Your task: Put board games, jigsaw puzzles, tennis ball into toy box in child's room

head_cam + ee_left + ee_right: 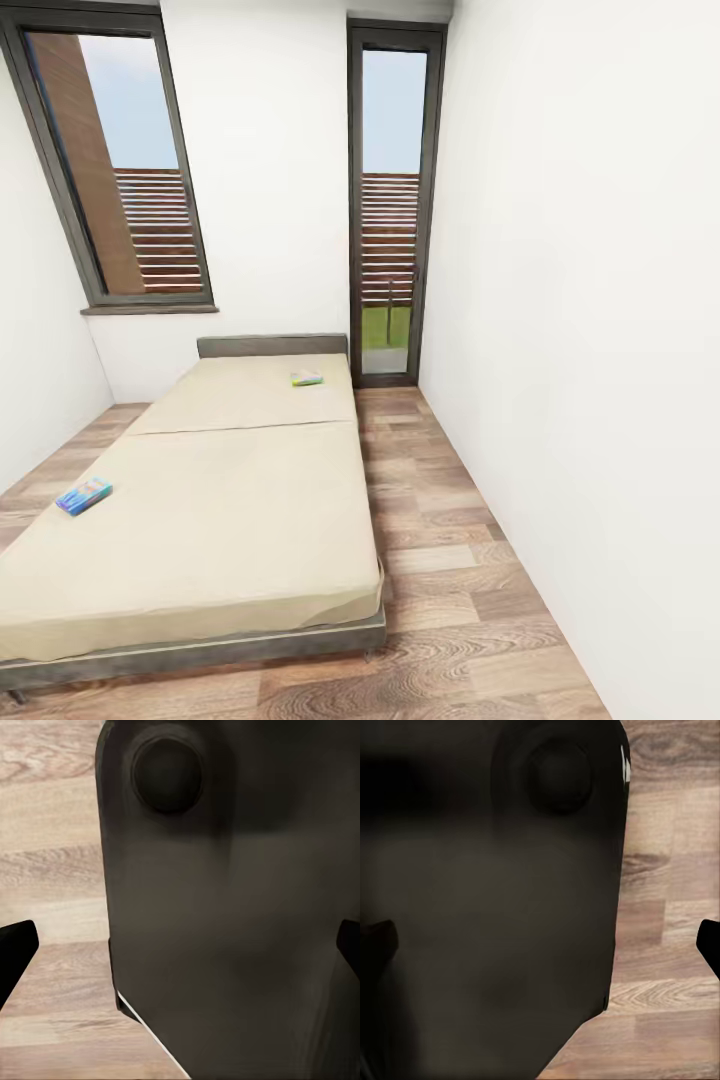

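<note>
Bed: I see a wide beige mattress on a grey frame (200, 645).
On it: a blue flat game box (83, 495) near me, a green-edged flat box (307, 378) by the headboard.

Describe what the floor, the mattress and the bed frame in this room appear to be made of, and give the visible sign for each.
Floor: likely wood planks or laminate, with brown grain and staggered joints, matte. Mattress: apparently beige fabric, with a soft matte surface and a seam across it. Bed frame: grey, smooth, possibly painted wood or upholstery; the render leaves it open.
</note>
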Robot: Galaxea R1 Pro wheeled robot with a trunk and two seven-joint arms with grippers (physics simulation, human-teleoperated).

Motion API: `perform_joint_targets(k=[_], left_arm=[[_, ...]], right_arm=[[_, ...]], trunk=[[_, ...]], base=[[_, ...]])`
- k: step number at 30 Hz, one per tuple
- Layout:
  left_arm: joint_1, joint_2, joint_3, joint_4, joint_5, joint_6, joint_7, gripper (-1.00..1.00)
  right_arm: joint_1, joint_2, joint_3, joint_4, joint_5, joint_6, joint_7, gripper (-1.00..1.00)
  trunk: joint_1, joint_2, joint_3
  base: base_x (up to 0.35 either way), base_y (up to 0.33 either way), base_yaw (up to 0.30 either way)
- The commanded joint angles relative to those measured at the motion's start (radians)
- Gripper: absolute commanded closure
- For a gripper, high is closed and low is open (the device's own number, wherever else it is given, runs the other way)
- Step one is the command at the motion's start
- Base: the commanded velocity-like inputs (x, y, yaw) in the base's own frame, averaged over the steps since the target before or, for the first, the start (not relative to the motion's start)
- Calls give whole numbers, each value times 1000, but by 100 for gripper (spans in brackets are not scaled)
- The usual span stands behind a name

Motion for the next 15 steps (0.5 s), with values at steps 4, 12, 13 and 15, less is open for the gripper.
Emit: perform_joint_targets(k=[4, 12, 13, 15], left_arm=[[-2, -6, -2, -2, 0, 3, -2, -100], [-2, -9, 0, -2, 0, 2, -2, -100], [-2, -9, 0, -2, 0, 2, -2, -100], [-2, -8, -1, -2, 0, 2, -2, -100]], right_arm=[[-2, 1, 4, 0, 1, -2, 1, -100], [-2, 29, 1, -4, 2, -2, -1, -100], [-2, 29, 2, -4, 2, -2, -1, -100], [-2, 29, 2, -4, 2, -2, -1, -100]], trunk=[[0, 0, 0], [0, 0, 0], [0, 0, 0], [0, 0, 0]], base=[[0, 0, 0], [0, 0, 0], [0, 0, 0], [0, 0, 0]])
